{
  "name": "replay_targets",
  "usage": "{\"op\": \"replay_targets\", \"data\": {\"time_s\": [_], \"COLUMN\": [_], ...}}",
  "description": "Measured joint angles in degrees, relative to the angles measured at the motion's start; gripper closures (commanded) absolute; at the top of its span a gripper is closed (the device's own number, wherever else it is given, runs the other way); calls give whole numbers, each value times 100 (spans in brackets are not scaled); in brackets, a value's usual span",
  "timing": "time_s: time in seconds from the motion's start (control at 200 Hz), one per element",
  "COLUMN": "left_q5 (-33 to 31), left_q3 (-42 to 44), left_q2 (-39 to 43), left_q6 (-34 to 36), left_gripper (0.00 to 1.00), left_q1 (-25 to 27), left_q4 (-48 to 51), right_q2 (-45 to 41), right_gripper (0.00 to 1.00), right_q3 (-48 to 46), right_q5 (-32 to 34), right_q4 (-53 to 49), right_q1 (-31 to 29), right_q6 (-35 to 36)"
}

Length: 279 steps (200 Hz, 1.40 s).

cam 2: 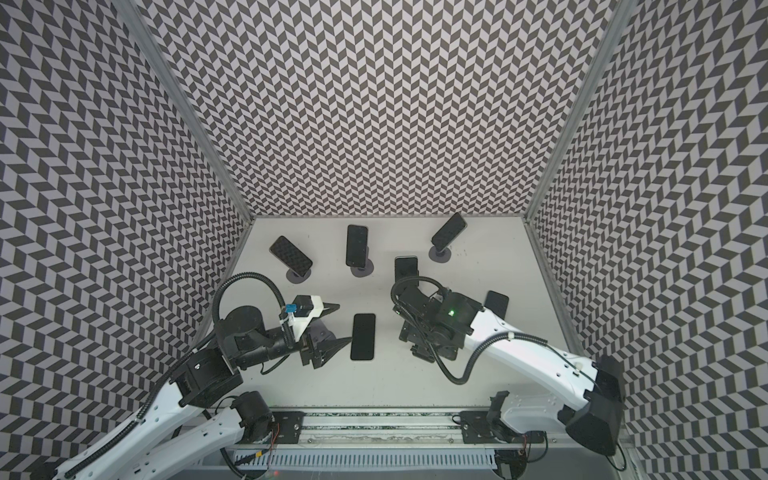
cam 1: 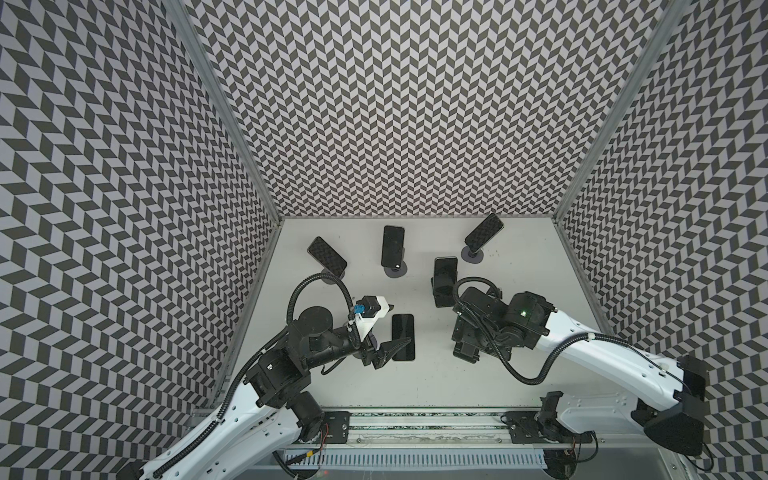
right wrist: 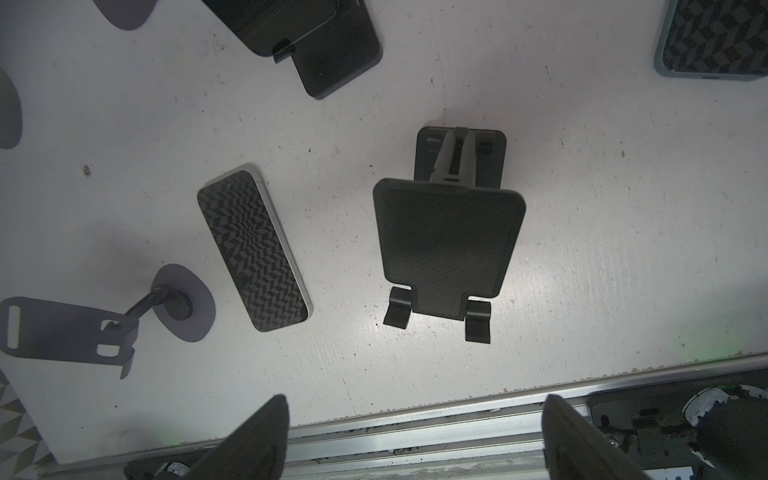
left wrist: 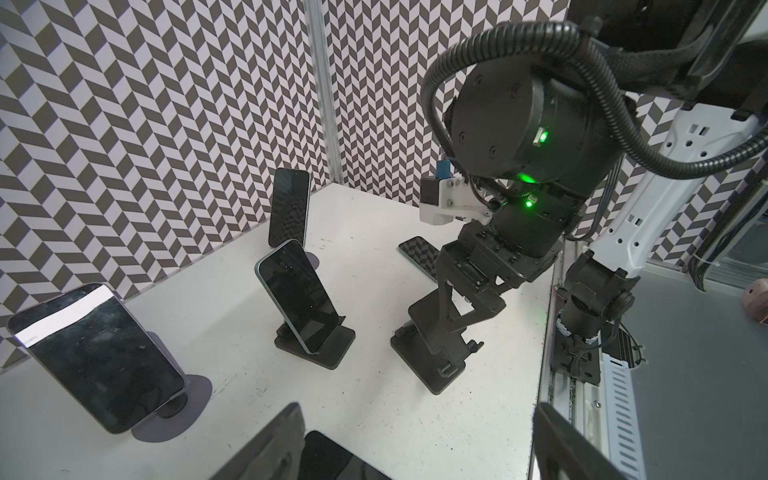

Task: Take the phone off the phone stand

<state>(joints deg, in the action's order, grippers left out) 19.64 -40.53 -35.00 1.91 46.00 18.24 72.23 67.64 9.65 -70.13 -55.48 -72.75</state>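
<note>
Several dark phones lean on stands at the back of the white table [cam 1: 519, 374]; among them are phone [cam 1: 327, 252], phone [cam 1: 392, 247] and phone [cam 1: 484, 230]. A fourth phone [cam 1: 445, 276] rests on a black stand just beyond my right wrist. One phone [cam 1: 403, 337] [right wrist: 253, 249] lies flat beside my left gripper [cam 2: 334, 326] [left wrist: 415, 453], which is open and holds nothing. My right gripper [right wrist: 415, 436] [left wrist: 461, 307] is open above an empty black phone stand [right wrist: 449, 245] [left wrist: 436, 353]. Another phone [cam 2: 496, 303] lies flat behind the right arm.
An empty round-base stand [right wrist: 104, 328] sits under my left gripper. The patterned walls close in the table on three sides. A metal rail [cam 1: 415, 428] runs along the front edge.
</note>
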Motion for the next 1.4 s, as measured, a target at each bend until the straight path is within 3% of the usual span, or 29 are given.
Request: {"op": "replay_targets", "data": {"time_s": [1.397], "left_q5": [-498], "left_q3": [293], "left_q2": [-192], "left_q6": [-205], "left_gripper": [15], "left_q1": [0], "left_q4": [-581], "right_q2": [164], "right_gripper": [2], "right_q3": [-501], "right_q5": [881], "right_q4": [590], "right_q1": [15], "right_q6": [-122]}}
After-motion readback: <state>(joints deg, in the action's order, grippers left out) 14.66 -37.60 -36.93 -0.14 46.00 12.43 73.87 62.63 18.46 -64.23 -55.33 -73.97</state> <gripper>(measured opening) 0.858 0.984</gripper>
